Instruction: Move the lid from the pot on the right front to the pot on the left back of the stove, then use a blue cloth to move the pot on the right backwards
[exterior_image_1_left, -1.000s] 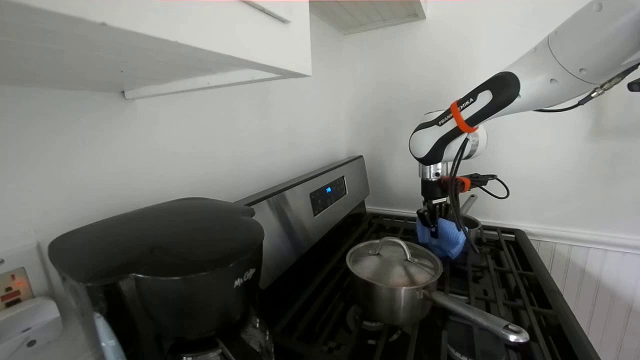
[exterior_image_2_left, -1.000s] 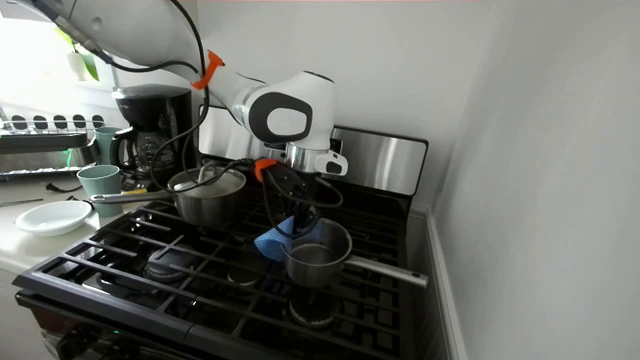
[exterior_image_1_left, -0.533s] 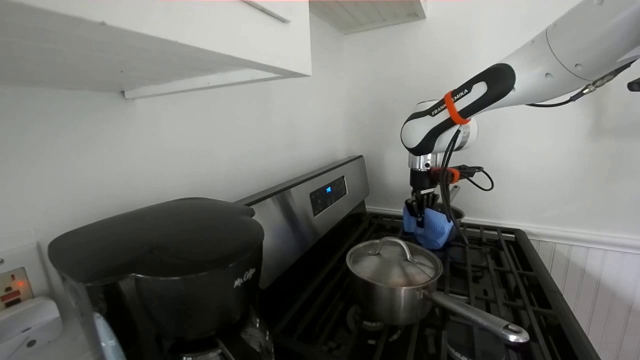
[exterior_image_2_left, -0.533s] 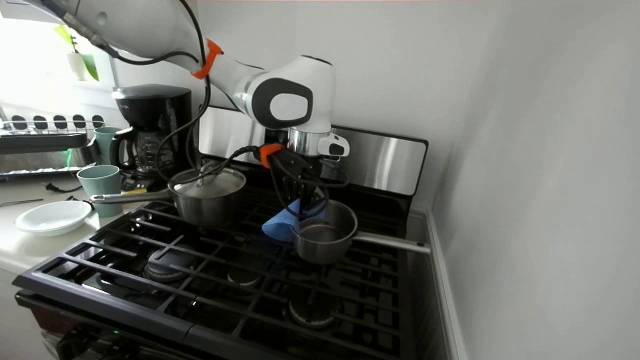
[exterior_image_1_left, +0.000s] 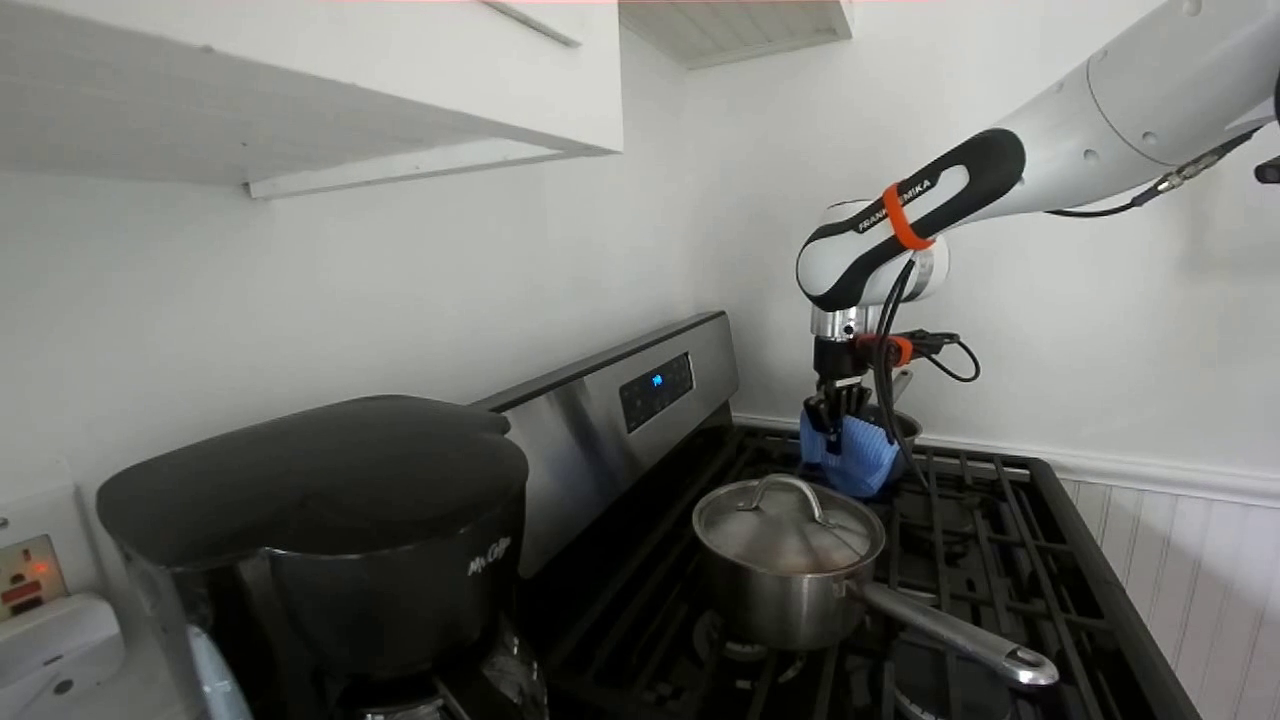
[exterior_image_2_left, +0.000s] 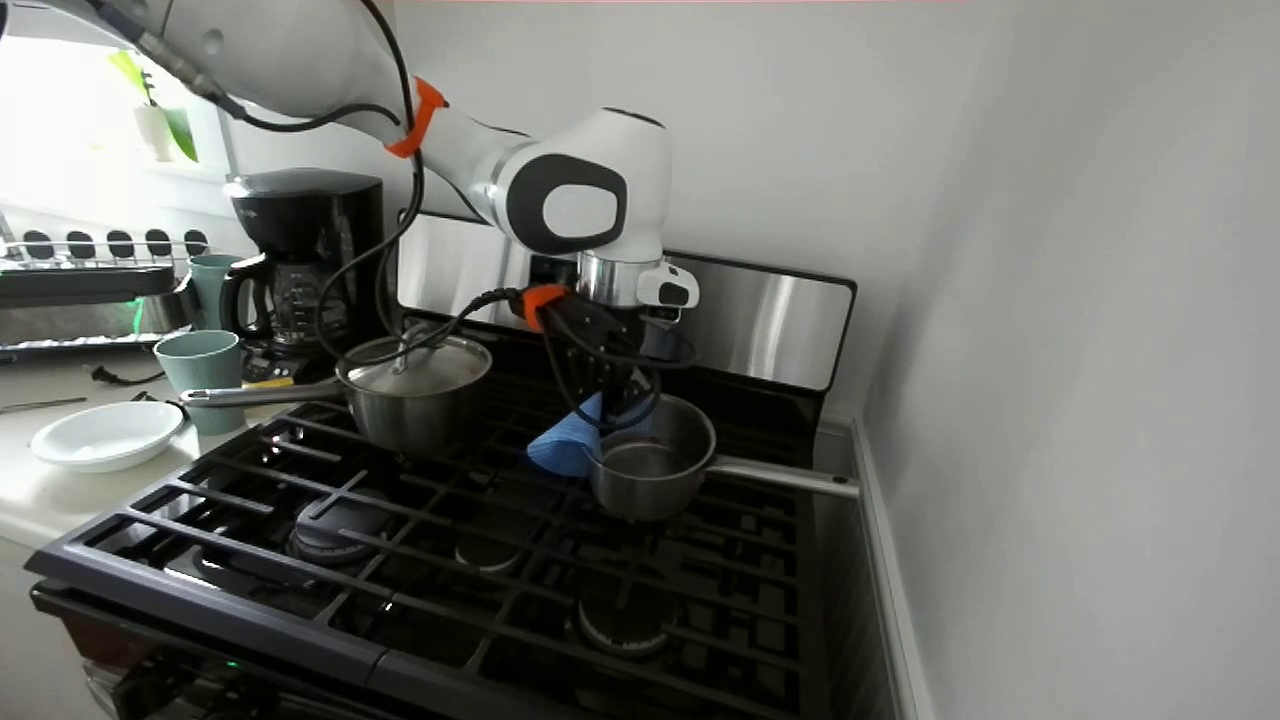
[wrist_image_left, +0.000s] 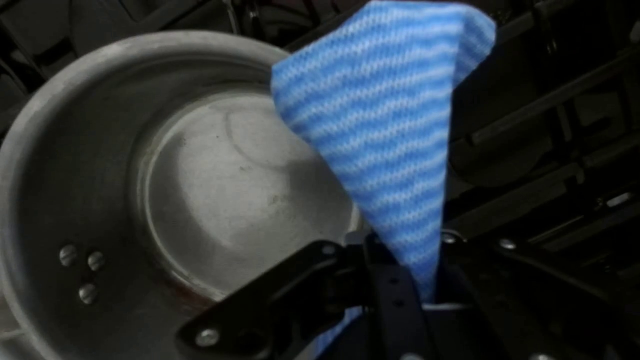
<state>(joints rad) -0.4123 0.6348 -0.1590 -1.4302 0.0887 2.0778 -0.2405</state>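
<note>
The shiny lid (exterior_image_1_left: 788, 525) covers the larger steel pot (exterior_image_1_left: 790, 605) at the left back of the stove (exterior_image_2_left: 210, 608). To its right is the smaller, uncovered pot (exterior_image_2_left: 645, 490), its handle (exterior_image_2_left: 785, 475) pointing at the side wall. My gripper (wrist_image_left: 410, 250) is shut on the blue cloth (wrist_image_left: 380, 115), at the side of the small pot's rim that faces the lidded pot. Part of the cloth spreads beyond the fingers, and a strip shows on the pot's inner side. The fingers and cloth hide how the rim sits between them. I cannot tell whether this pot rests on the grates.
A black coffee maker (exterior_image_1_left: 330, 500) stands left of the stove, below a white cabinet (exterior_image_1_left: 400, 100). A green cup (exterior_image_2_left: 205, 370) and a white bowl (exterior_image_2_left: 108, 435) are on the counter. The lidded pot's handle (exterior_image_1_left: 960, 635) sticks out forward and to the left. The back panel (exterior_image_2_left: 760, 320) rises behind.
The gripper, blue cloth and small pot have moved together toward the back of the stove, mostly in the earlier half second, only slightly since. The lidded pot has stayed put.
</note>
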